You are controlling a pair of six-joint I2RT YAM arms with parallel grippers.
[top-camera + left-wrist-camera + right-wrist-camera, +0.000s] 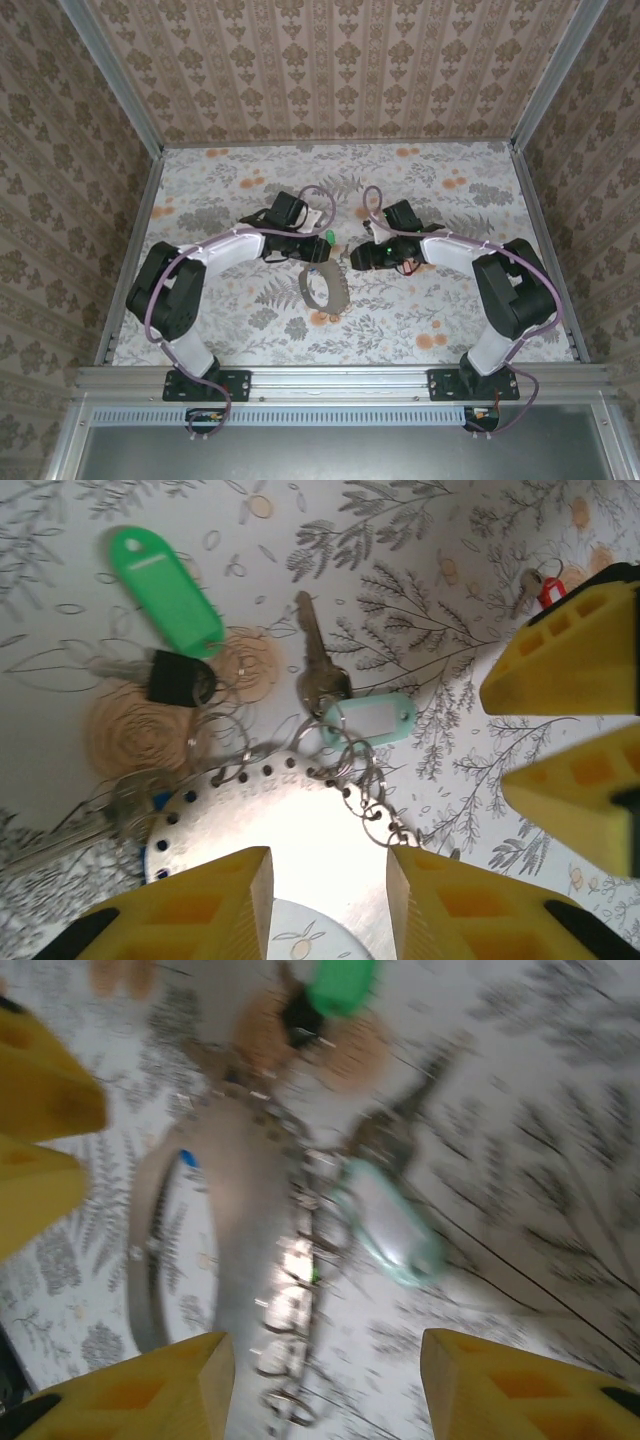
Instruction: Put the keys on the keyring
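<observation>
Keyring strap (290, 820) lies low in frame — between left pincer's (328, 865) parted fingers (200, 910).

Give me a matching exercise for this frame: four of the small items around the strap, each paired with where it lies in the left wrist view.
Things:
1. green tag
2. mint tag
3. red-headed key
4. black-headed key

Places:
A. far right near the top, apart from the other items
B. on a small ring by the holed edge of the strap
C. upper left of the view
D. beside an orange flower print, at the green tag's lower end

Pairs: 1-C; 2-B; 3-A; 4-D
</observation>
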